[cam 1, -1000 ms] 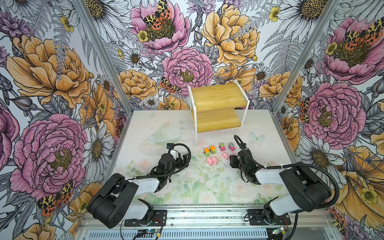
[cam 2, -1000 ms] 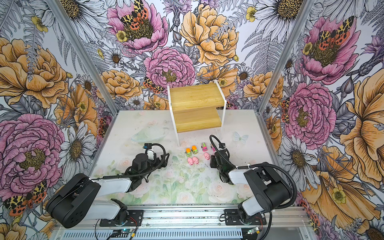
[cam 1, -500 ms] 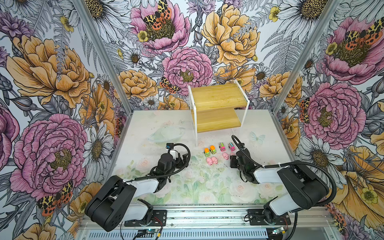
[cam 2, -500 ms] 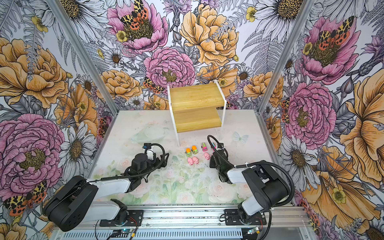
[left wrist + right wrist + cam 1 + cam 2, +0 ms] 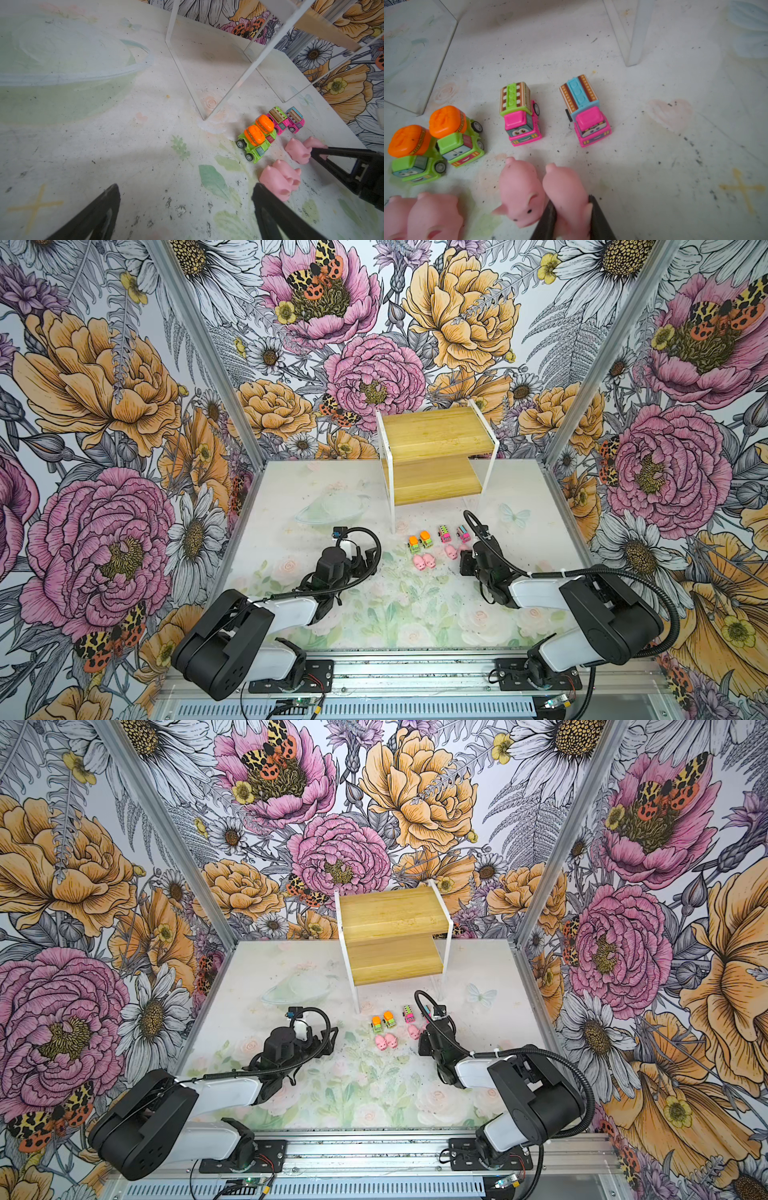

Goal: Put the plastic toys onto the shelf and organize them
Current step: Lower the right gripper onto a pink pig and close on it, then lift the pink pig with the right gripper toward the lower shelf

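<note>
Progress: nothing is placed yet. The shelf (image 5: 436,435) is standing at the back of the bench (image 5: 316,489) with both bamboo boards bare. All eight toys are sitting on the bench just in front of the shelf's white legs. The two green trucks (image 5: 452,141) are touching side by side. The two pink trucks (image 5: 519,116) are standing next to them, a little apart from each other, all four with their cabs pointing away from the shelf. Nearer the arms, a pair of pigs (image 5: 424,561) is lying pressed together, and two more pigs are lying side by side to the right of that pair.

Fingers: the right fingers (image 5: 600,216) are closing tight on the outer pig (image 5: 566,187), pinching its head end from both sides. I cannot tell whether it is clear of the bench. The neighbouring pig (image 5: 519,191) is touching it and is also lying against one finger. The left fingers (image 5: 270,212) are standing wide apart and gripping nothing, hanging low over bare bench with one tip just beside the pair of pigs.

Judgement: the first pick is in hand, and all eight placements and the sorting on the boards are remaining. The lift is likely needing care so that the touching pig is not dragged along.
</note>
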Controlling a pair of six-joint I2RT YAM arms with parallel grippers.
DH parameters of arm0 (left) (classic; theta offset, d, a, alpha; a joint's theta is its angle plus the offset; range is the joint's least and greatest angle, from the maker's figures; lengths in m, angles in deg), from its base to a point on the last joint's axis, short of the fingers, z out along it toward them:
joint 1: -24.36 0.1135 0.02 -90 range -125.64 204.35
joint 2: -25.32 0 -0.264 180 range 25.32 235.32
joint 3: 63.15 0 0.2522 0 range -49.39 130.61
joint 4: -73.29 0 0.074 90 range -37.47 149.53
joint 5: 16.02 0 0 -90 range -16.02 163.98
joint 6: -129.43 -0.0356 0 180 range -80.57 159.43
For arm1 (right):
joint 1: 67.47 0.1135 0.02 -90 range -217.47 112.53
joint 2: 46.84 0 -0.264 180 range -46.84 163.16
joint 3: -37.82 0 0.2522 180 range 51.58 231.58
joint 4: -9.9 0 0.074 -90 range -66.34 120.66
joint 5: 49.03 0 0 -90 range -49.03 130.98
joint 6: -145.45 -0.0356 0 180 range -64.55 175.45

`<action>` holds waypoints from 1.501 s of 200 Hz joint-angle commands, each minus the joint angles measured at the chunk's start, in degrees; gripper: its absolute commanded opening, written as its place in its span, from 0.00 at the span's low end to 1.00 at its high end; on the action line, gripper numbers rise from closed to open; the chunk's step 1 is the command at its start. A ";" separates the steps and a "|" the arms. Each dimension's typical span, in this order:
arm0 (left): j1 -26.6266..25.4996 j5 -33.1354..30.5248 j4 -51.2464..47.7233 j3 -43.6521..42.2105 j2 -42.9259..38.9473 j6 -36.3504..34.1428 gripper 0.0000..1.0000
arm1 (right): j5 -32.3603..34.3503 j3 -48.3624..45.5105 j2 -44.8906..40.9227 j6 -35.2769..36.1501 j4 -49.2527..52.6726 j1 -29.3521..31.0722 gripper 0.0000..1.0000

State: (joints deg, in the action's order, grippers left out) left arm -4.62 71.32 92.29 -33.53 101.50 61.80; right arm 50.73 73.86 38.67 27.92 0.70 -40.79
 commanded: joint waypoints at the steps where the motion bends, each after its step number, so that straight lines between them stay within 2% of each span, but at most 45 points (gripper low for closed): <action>1: 0.74 1.39 -0.52 0.58 0.29 -1.01 0.99 | -1.17 -0.17 -1.14 0.71 -0.60 0.33 0.24; 59: 0.93 1.45 -0.62 0.32 0.20 -1.06 0.99 | -2.29 -0.44 -3.55 0.81 0.31 0.34 0.22; 129: 1.12 1.95 -0.75 0.32 0.33 -1.19 0.99 | -1.79 -0.95 -11.46 1.40 3.07 0.18 0.22; 196: 1.44 2.46 -0.83 0.34 0.39 -1.19 0.99 | -7.13 8.38 -17.16 5.42 10.40 -3.96 0.21; 239: 2.23 3.09 -1.46 0.32 -0.29 -1.28 0.99 | -12.37 16.46 -16.11 6.72 13.54 -9.15 0.21; 300: 2.96 3.71 -1.55 0.49 0.11 -1.38 0.99 | -13.47 27.04 -7.83 6.57 14.35 -10.07 0.21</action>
State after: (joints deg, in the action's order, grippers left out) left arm -2.26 73.64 90.84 -33.53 101.59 61.56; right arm 38.71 97.20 27.46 34.15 14.01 -50.91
